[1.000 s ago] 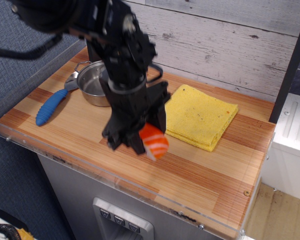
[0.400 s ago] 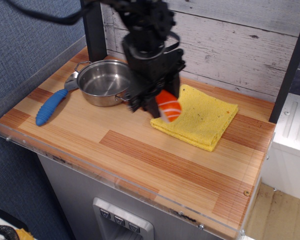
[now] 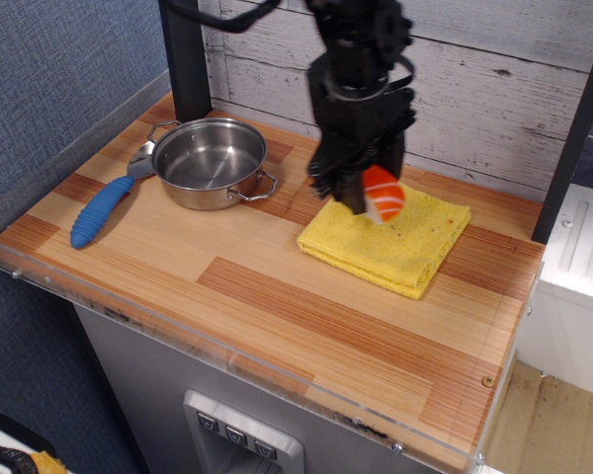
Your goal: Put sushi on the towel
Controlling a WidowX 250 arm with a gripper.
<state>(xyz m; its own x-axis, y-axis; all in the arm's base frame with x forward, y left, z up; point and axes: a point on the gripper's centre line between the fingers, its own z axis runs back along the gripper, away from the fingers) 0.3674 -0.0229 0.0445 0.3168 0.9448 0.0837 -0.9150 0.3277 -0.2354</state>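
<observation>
The sushi (image 3: 382,195) is an orange-topped nigiri with white stripes on a white base. My black gripper (image 3: 373,195) is shut on it and holds it above the towel (image 3: 387,237), over the towel's back middle part. The towel is a folded yellow cloth lying flat on the right half of the wooden tabletop. The sushi hangs tilted and I cannot tell whether it touches the cloth. The arm comes down from the top of the view and hides the towel's far left edge.
A steel pot (image 3: 211,162) stands at the back left. A blue-handled utensil (image 3: 101,207) lies left of it. A clear acrylic rim (image 3: 227,355) lines the table's front and left edges. A black post (image 3: 185,59) stands behind the pot.
The gripper has carried the sushi from the front middle of the table back and to the right, until it is above the towel. The pot, partly hidden before, is in full view.
</observation>
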